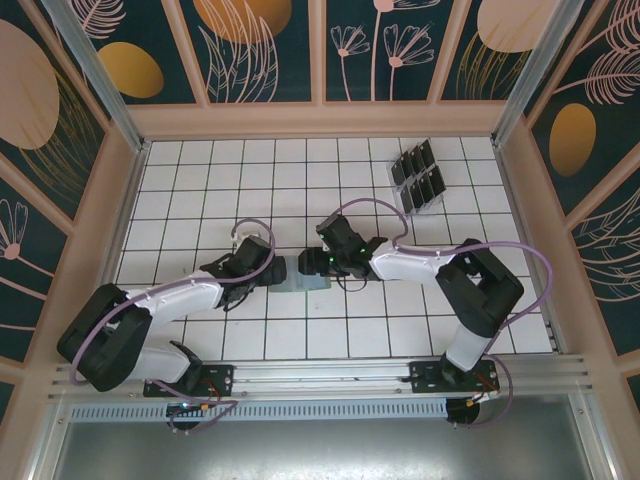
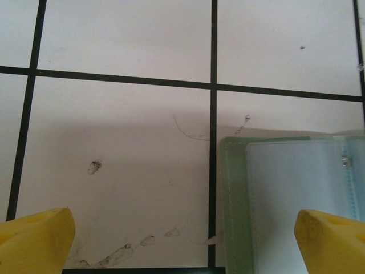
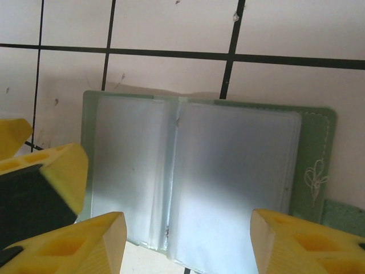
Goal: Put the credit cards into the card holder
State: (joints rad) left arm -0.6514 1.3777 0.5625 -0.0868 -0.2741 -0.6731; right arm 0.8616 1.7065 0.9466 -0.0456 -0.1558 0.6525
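The left tool (image 2: 182, 244), fingers spread, has one over the edge of the open sage-green folding card holder (image 3: 199, 171) (likely pinning it flat on the white tiled tabletop (image 1: 200, 190)). The right tool (image 3: 191, 242) straddles it, apart and empty; the thin dark credit cards (image 1: 420, 170) stand far right.

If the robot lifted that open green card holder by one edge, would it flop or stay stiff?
The card holder would probably flop: it lies open along a fold, with thin clear sleeves inside. Flat and low, it would likely slide on the smooth tiles when pushed, not tip. The glossy sleeves may be slippery.
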